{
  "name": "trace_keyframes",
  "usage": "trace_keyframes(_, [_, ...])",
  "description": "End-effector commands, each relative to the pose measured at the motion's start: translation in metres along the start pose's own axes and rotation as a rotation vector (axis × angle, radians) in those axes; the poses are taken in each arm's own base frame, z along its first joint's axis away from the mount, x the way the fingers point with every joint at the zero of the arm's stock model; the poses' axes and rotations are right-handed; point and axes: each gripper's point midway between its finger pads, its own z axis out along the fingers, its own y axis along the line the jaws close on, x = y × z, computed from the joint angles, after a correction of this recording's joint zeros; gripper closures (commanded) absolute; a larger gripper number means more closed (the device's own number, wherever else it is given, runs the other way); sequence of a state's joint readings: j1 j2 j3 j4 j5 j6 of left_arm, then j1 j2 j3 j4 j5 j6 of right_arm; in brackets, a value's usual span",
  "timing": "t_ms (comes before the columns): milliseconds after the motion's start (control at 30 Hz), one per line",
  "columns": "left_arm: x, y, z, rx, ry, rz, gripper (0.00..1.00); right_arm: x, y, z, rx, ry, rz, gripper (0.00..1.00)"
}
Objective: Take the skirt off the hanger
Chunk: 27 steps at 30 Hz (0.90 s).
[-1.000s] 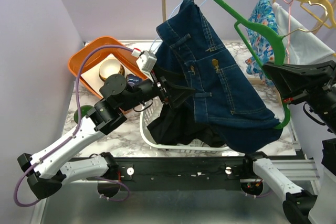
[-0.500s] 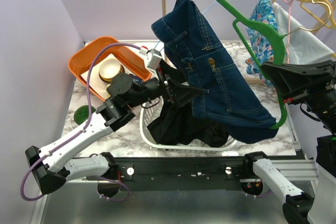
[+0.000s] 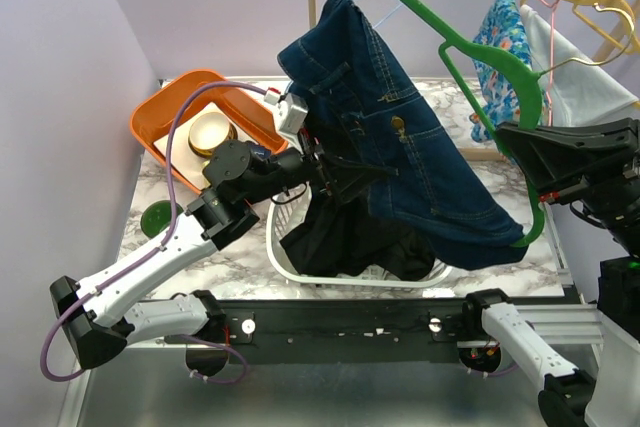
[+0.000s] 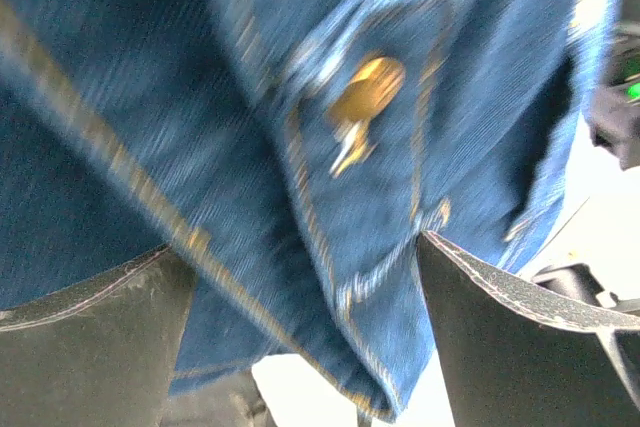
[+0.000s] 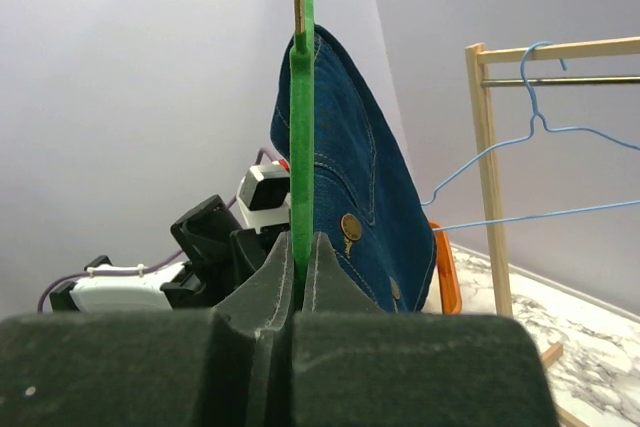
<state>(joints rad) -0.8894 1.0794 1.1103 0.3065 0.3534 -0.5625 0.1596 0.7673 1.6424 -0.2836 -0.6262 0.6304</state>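
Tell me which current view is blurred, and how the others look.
Left wrist: the denim skirt and its brass button are motion-smeared, while the left pincer looks crisp. Right wrist: sharp on the green hanger clamped in the right pincer, evenly lit. Top external: sharp, soft light, no glare.

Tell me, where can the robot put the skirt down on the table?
The table is bare front-left, between the green bowl and the white basket, and at the front-right corner. The middle is crowded: basket, hanging skirt, left gripper. The orange tray fills the back left.
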Motion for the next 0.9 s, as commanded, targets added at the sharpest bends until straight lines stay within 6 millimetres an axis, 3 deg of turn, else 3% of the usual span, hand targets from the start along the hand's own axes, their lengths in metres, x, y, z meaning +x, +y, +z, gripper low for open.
trace_keyframes(0, [-0.031,-0.033,-0.006,0.153,-0.137,0.041,0.01,-0.018,0.019,-0.004,-0.068,-0.081,-0.037,0.99])
trace_keyframes(167, [-0.039,-0.042,-0.011,0.199,-0.196,0.036,0.05,-0.007,0.012,-0.003,-0.063,-0.066,-0.012,0.99])
trace_keyframes(267, [-0.041,-0.045,-0.010,0.224,-0.212,0.033,0.19,-0.002,0.010,-0.004,-0.068,-0.062,-0.011,0.99])
trace_keyframes(367, [-0.042,-0.048,-0.009,0.238,-0.221,-0.025,0.73,0.002,-0.002,-0.004,-0.025,-0.063,-0.049,0.99])
trace_keyframes(400, [-0.039,-0.045,-0.008,0.222,-0.205,-0.056,1.00,0.004,-0.018,-0.002,0.049,-0.070,-0.038,0.99])
trace_keyframes(433, [-0.041,-0.042,-0.007,0.193,-0.199,-0.071,1.00,0.005,-0.030,0.001,0.093,-0.070,-0.046,0.99])
trace_keyframes(467, [-0.027,-0.032,-0.006,0.140,-0.133,-0.100,1.00,0.004,-0.041,0.002,0.136,-0.069,-0.099,0.99])
trace_keyframes(567, [-0.018,-0.028,-0.015,0.077,-0.066,-0.129,1.00,0.000,-0.082,0.003,0.309,-0.096,-0.138,0.99])
trace_keyframes(600, [-0.024,-0.035,-0.023,0.083,-0.074,-0.136,1.00,-0.009,-0.091,0.003,0.352,-0.144,-0.162,0.99])
trace_keyframes(700, [-0.036,-0.055,-0.041,0.110,-0.078,-0.173,1.00,-0.006,-0.122,0.008,0.445,-0.149,-0.196,0.99])
trace_keyframes(833, [-0.058,-0.076,-0.056,0.125,-0.082,-0.199,1.00,0.001,-0.144,0.015,0.490,-0.138,-0.193,0.99])
trace_keyframes(867, [-0.056,-0.076,-0.058,0.115,-0.058,-0.212,1.00,0.008,-0.150,0.016,0.498,-0.132,-0.184,0.99])
